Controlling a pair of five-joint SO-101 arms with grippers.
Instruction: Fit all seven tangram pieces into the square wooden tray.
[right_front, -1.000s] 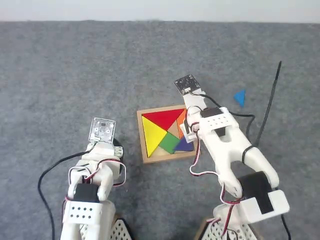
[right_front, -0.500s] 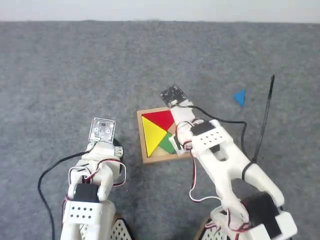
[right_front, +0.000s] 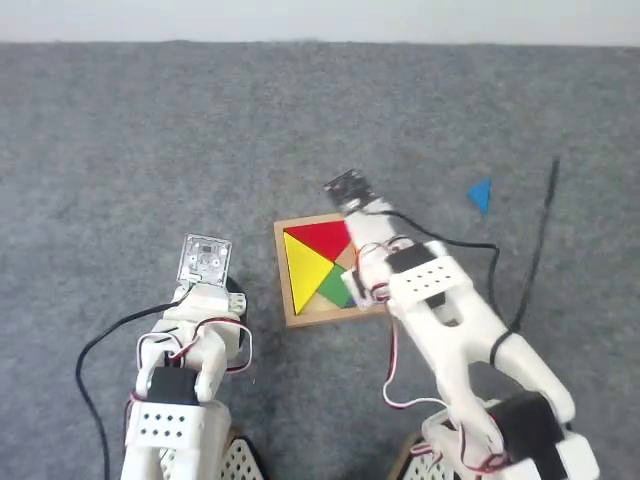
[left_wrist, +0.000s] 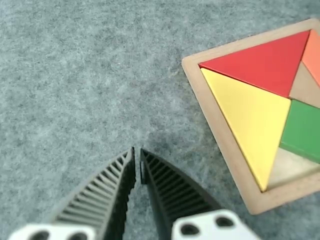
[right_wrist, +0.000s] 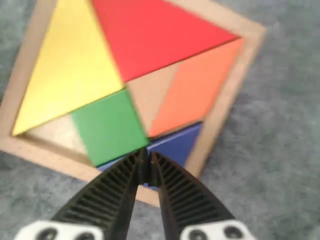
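Trouble, if it comes, looks likeliest at the edge of the square wooden tray (right_front: 320, 318). The right hand (right_wrist: 145, 161) hangs there with its fingers pressed together and nothing between them. Its tips sit over the seam between the green square (right_wrist: 107, 125) and the dark blue piece (right_wrist: 175, 145); whether they touch the wood I cannot tell. A push down or sideways from there could, I think, tip the blue piece up against the rim. It could also shove the green square into the bare corner gap (right_wrist: 52, 132) beside the yellow triangle (right_wrist: 75, 80), spoiling the fit already made. The red triangle (right_wrist: 155, 35) and orange parallelogram (right_wrist: 200, 85) lie flat, with a second bare triangular gap (right_wrist: 150, 97) between them and the green square.

The tray looks to rest loose on the grey worktop (right_front: 150, 130), so a drag by closed fingers might slide the whole thing rather than one piece.

A small light blue triangle (right_front: 481, 195) lies on the worktop well apart from the tray, out beyond the right arm. It looks thin and flat, so I'd guess lifting it off that fuzzy surface will be fiddly. Fingers could skate over it, or pinch one corner and let it twist. Dropped in at the wrong angle, it would ride up on its neighbours.

The left hand (left_wrist: 136, 162) is closed too and empty, over bare worktop just beside the tray's rim.
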